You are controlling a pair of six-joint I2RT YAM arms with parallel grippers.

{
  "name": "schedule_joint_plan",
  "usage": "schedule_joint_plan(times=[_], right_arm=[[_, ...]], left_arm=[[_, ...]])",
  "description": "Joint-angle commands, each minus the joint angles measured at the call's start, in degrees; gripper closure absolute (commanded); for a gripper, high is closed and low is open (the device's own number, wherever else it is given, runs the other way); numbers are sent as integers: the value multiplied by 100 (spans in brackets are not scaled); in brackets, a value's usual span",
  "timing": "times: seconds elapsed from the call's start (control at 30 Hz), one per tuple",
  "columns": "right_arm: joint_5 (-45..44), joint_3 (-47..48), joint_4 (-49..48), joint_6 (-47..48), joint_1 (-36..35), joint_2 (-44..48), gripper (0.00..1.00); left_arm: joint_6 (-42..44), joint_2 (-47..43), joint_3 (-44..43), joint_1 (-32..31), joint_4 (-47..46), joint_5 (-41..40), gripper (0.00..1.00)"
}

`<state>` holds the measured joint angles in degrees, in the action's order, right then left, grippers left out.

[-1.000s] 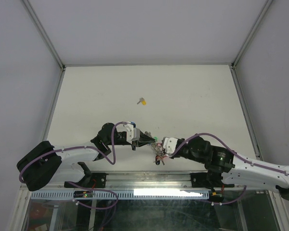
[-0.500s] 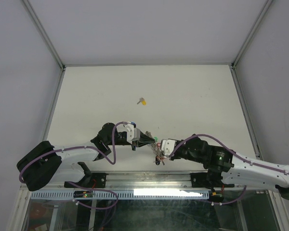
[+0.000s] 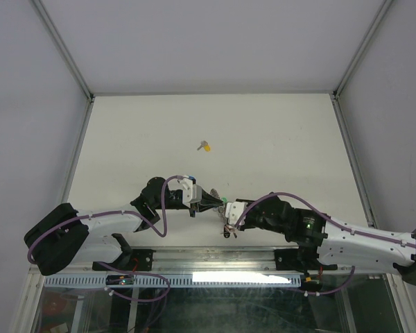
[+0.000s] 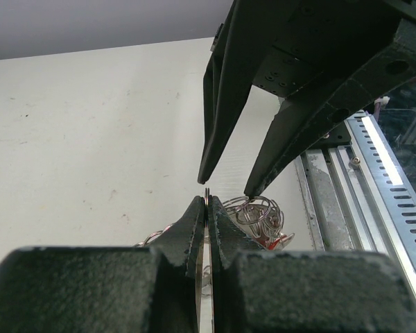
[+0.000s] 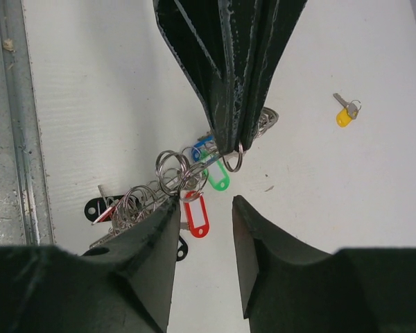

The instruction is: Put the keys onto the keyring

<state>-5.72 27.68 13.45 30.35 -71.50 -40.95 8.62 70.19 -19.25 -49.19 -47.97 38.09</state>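
1. The left gripper [image 4: 206, 202] is pinching the large silver metal keyring [image 5: 172, 168] edge-on, its black jaws pressing together on the thin wire. The ring's bunch of little keys and red, green and blue plastic tags is trailing below, near the front edge of the white table [image 3: 277, 139]. Whether the bunch is resting on the table I cannot tell.
2. The right gripper [image 5: 204, 208] is hovering just beside that bunch, its jaws standing apart and holding nothing.
3. The small silver key with a yellow plastic tag [image 5: 345, 113] is lying alone on the table, well apart from both arms and not yet on the ring.
4. The ring is looking stiff, springy and slick, and the bunch light but floppy, likely to swing under any push. Bare wire between tags seems the best place to take hold.
5. The loose key is looking light and flat, apt to skid. Gripping its tag or bow probably gives the surest hold.
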Motion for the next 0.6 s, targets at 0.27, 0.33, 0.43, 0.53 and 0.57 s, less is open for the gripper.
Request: schedule_joint_plan(times=[0.27, 0.33, 0.43, 0.53, 0.57], right_arm=[[0, -6, -558, 46, -4, -76, 62], [-4, -23, -620, 41, -5, -51, 62], [-55, -35, -672, 33, -8, 0, 64], [-106, -37, -686, 33, -5, 46, 68], [-120, -38, -682, 33, -4, 62, 70]], left_arm=[[157, -39, -202, -38, -240, 184, 100], [158, -31, -202, -43, -242, 190, 100], [148, -27, -211, -39, -242, 190, 100], [149, -29, -211, -43, -241, 186, 100], [144, -28, -211, -39, -246, 190, 100]])
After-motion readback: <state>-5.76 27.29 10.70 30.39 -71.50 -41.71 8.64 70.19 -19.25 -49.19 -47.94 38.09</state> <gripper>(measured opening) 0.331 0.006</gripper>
